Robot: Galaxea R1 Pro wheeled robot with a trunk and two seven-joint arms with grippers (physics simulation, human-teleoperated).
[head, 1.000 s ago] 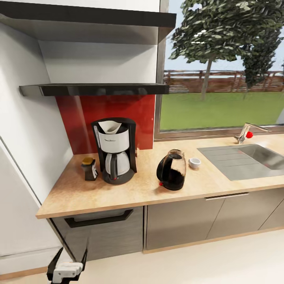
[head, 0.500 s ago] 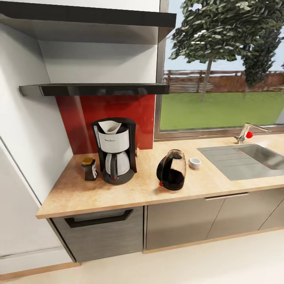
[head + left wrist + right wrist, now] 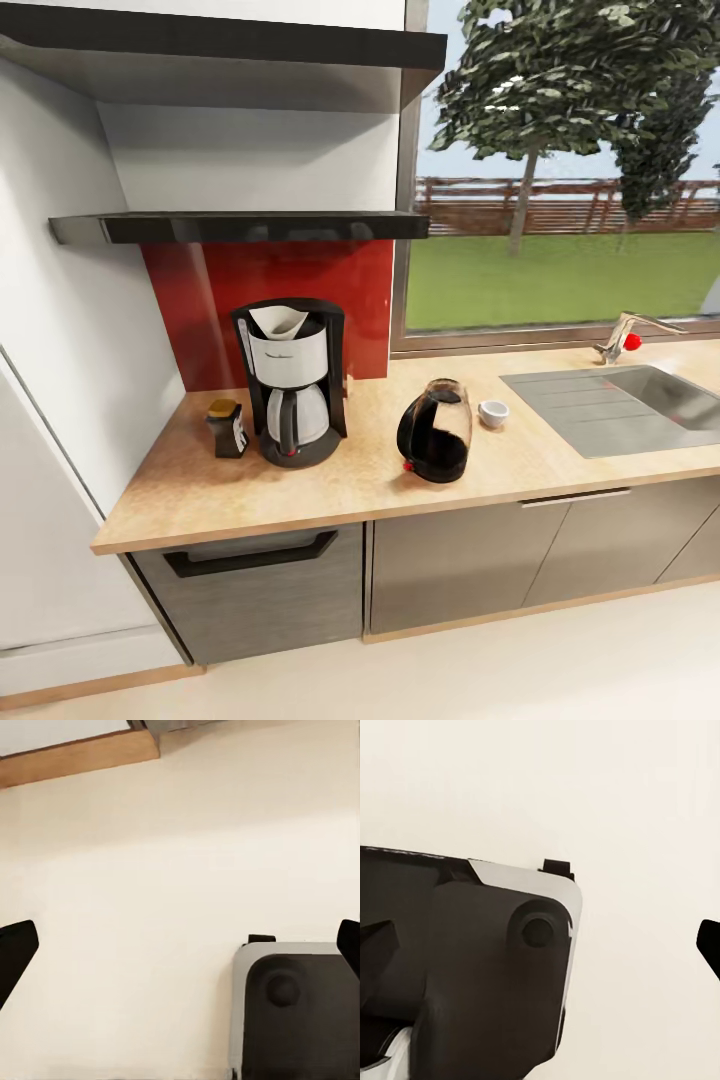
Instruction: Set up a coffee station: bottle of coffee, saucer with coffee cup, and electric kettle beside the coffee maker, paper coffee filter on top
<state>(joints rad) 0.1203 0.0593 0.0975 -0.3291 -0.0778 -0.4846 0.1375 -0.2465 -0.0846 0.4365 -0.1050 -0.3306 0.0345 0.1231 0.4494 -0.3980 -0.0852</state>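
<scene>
On the tabletop [image 3: 330, 490], a light beige speckled slab over grey cabinets, the coffee maker [image 3: 291, 382] stands upright near the red back wall, with the white paper coffee filter [image 3: 279, 321] sitting in its open top. Just beside it, on the side nearer the white wall, stands the bottle of coffee [image 3: 227, 427], dark with an amber lid and much shorter than the machine. On the coffee maker's other side, apart from it and closer to the front edge, stands the electric kettle [image 3: 436, 431], its small red switch low at the base. The coffee cup [image 3: 493, 413] sits just beyond the kettle toward the sink [image 3: 620, 405]; whether it rests on a saucer cannot be told. The kitchen shelf [image 3: 240, 226], a thin glossy black board, runs above the coffee maker. In the left wrist view, the left gripper [image 3: 180, 952] hangs over the pale floor [image 3: 180, 847] with its dark fingers [image 3: 13, 956] spread wide at the frame edges and nothing between them. In the right wrist view, the right gripper [image 3: 547, 945] is likewise spread wide and holds nothing, hanging above the floor and a grey-and-black part of the robot's base [image 3: 472, 967].
</scene>
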